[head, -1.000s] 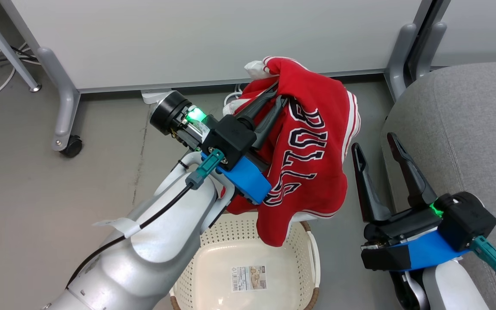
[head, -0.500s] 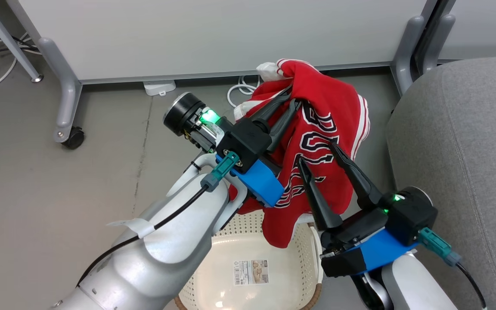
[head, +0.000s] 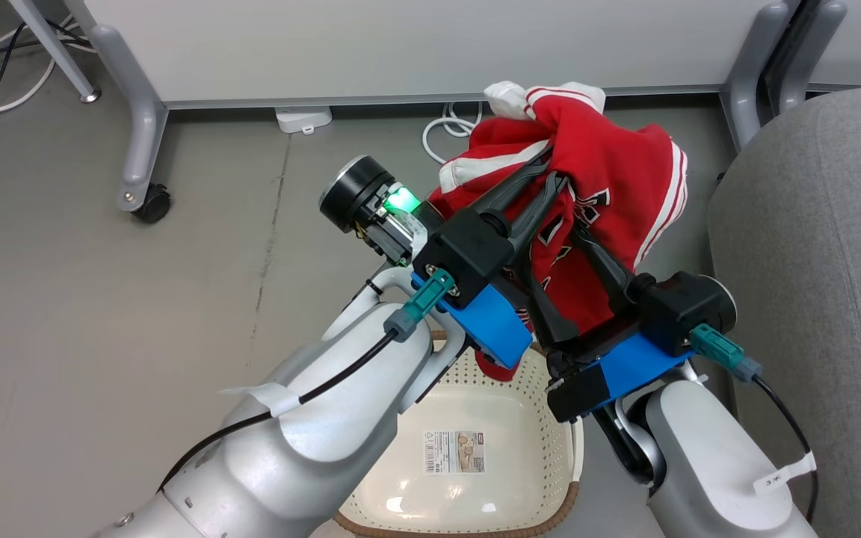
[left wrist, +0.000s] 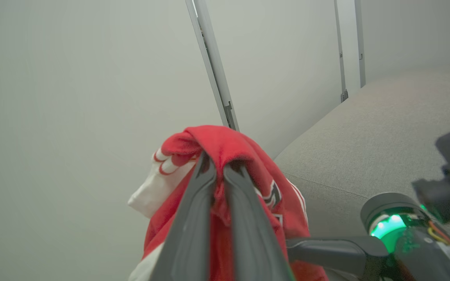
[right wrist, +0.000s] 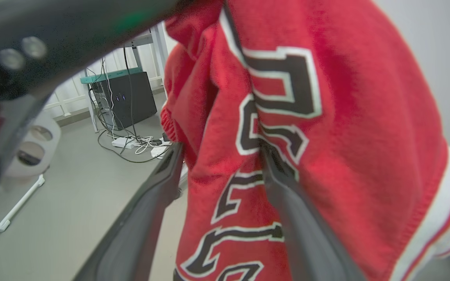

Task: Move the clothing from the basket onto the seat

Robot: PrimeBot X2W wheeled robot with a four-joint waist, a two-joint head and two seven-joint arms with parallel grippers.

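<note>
Nearest the robot, the basket sits on the grey floor between the two pale forearms. Its perforated cream bowl holds nothing but a label sticker on the bottom.

Above the basket's far rim the right gripper points up and away with its two dark fingers spread wide. In the right wrist view a hanging fold of the clothing falls between them. One finger lies across the black-and-white lettering and the other stands at the fold's edge. Whether either finger actually presses the fabric is hard to tell from this close, blurred angle.

Just beyond, the left gripper reaches up and to the right. Its fingers are pressed together on a bunched red ridge of the clothing, which it holds in the air clear of the basket. In the left wrist view the cloth drapes over both fingertips, and a white panel with striped trim hangs to one side.

The seat stands to the robot's right of the clothing, close beside it but apart from it, its grey fabric bare.

Farther back, white cables coil on the floor under a pale partition on grey legs, one with a black caster.
</note>
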